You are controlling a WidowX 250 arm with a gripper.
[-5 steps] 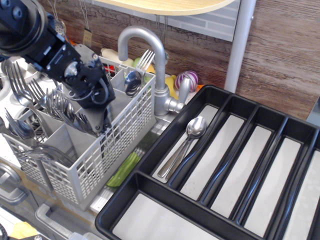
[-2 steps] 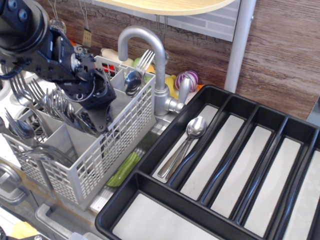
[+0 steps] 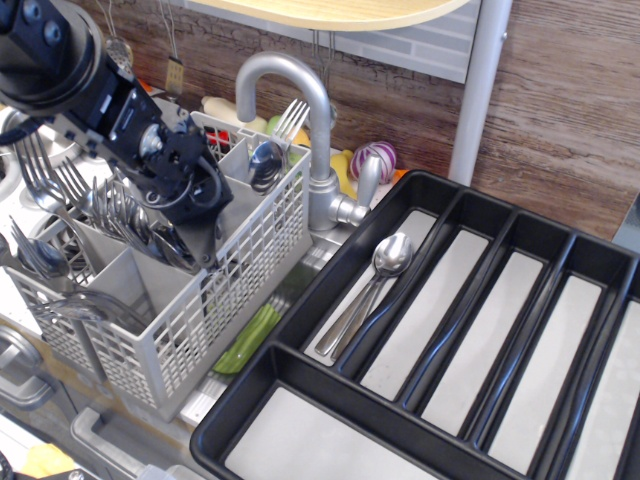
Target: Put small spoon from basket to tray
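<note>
The light grey basket stands at the left beside the tap. It holds several forks and several spoons, some in a back compartment and others at the left. My black gripper reaches down into a middle compartment of the basket among the cutlery. Its fingertips are hidden by the basket walls and the forks, so I cannot tell whether it holds anything. The black tray lies at the right. Two small spoons lie together in its leftmost long compartment.
A chrome tap rises right behind the basket's right corner. A green object lies between basket and tray. A purple onion sits at the back. The tray's other long compartments hold nothing.
The arm's wrist shifted slightly above the basket and came back. The gripper stays low in the same compartment. The spoons in the tray have not moved.
</note>
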